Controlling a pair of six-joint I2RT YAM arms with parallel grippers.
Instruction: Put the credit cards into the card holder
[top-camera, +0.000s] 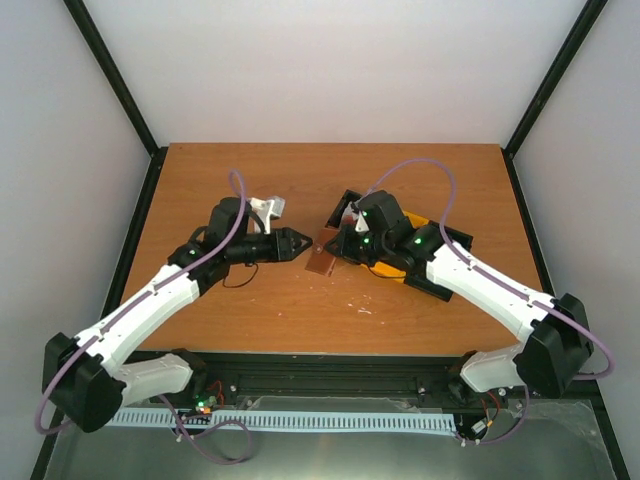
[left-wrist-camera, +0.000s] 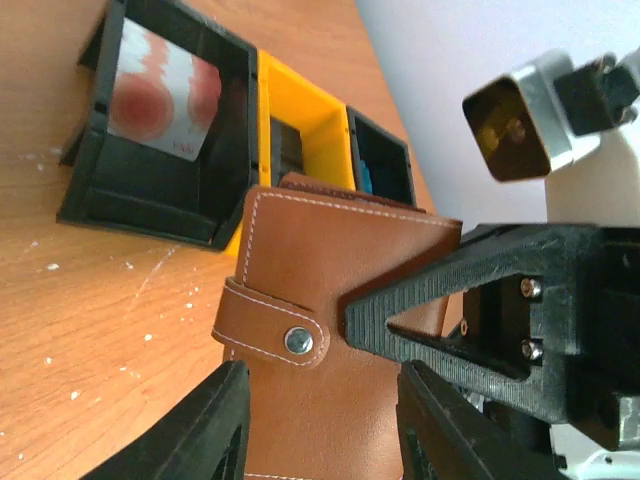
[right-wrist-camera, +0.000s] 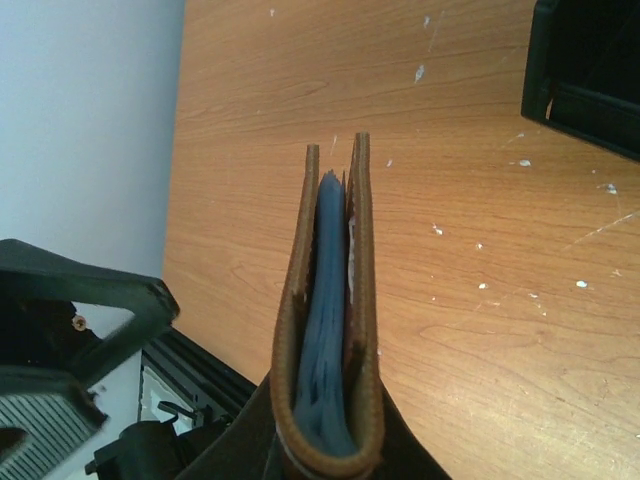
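The brown card holder (top-camera: 320, 260) is shut, its strap snapped, and is held on edge well above the table. My right gripper (top-camera: 341, 247) is shut on it. The right wrist view shows it edge-on (right-wrist-camera: 300, 300), pale grey-blue inside, between my right gripper's (right-wrist-camera: 325, 452) jaws. In the left wrist view the holder (left-wrist-camera: 330, 260) fills the middle, and a right finger (left-wrist-camera: 450, 290) presses its face. My left gripper (left-wrist-camera: 320, 420) is open, its fingertips just short of the holder. A blue card (left-wrist-camera: 365, 180) and a dark one (left-wrist-camera: 288, 150) stand in the tray.
The black-and-yellow three-compartment tray (top-camera: 455, 238) lies behind the right gripper. Its near black compartment (left-wrist-camera: 150, 200) holds a white card with red circles (left-wrist-camera: 160, 100). The left gripper (right-wrist-camera: 90, 320) shows at the right wrist view's left edge. White specks dot the table.
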